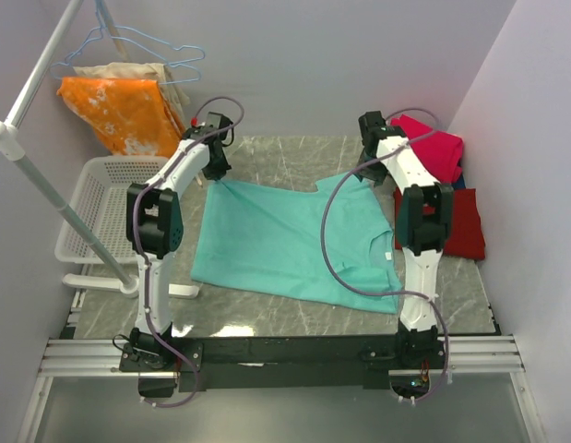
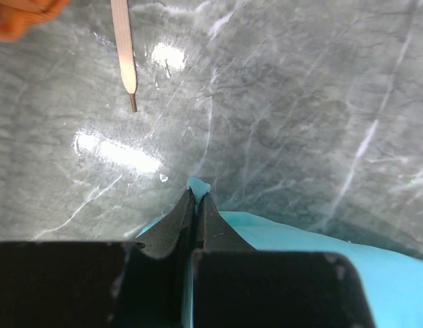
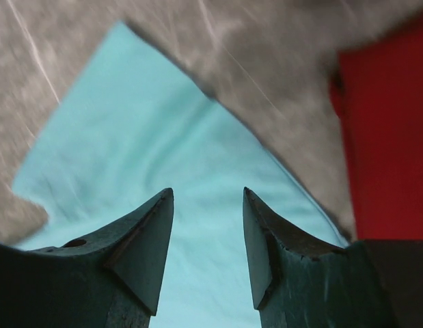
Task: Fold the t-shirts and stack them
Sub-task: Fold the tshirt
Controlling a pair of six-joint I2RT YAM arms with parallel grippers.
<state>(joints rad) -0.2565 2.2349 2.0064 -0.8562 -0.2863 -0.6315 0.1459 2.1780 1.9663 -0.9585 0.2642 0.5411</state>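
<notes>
The teal t-shirt [image 1: 276, 240] is lying spread on the tabletop [image 1: 285, 314], its far edge running left to right between the arms. The left hand [image 2: 196, 205] is pinching the far-left corner shut. The right hand [image 3: 208, 212] is hovering open-jawed over the far-right corner.

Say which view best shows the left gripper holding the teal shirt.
Left wrist: the left gripper is shut on a corner of the teal shirt. Top external shows that small; right wrist doesn't show the left gripper.
</notes>
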